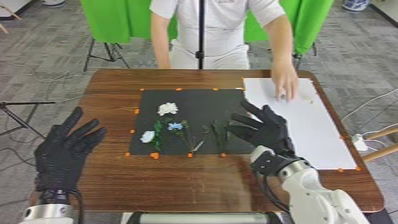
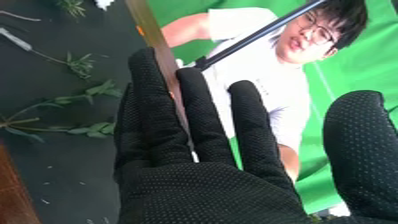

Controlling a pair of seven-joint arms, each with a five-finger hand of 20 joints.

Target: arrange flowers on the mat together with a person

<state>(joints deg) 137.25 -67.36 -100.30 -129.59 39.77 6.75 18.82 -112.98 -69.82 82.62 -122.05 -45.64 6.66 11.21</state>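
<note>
At the table's (image 1: 133, 187) left edge, the left hand (image 1: 64, 150) is hovering with its fingers loosely straight, holding nothing. Next, on the black mat (image 1: 209, 96), two white flowers are lying, the nearer one (image 1: 147, 136) beside green leaves (image 1: 158, 142) and the farther one (image 1: 168, 109) above it. One light-blue flower (image 1: 175, 126) is lying just to their right. Several dark stems (image 1: 218, 134) are blending into the mat, so their number is staying unclear. The right hand (image 1: 262, 131) is hanging over the mat's right side, fingers extended and apart, gripping nothing, and is hiding part of the mat's edge. Farther right, one white sheet (image 1: 315, 150) is lying lengthwise; one hand of the person (image 1: 285, 82) is reaching onto its far end, fingers touching something too small to identify. The right wrist view is giving closer detail: narrow-leaved sprigs (image 2: 80, 65), a broader-leaved stem (image 2: 96, 129) and a white bloom (image 2: 105, 4) that the border is cutting off.
</note>
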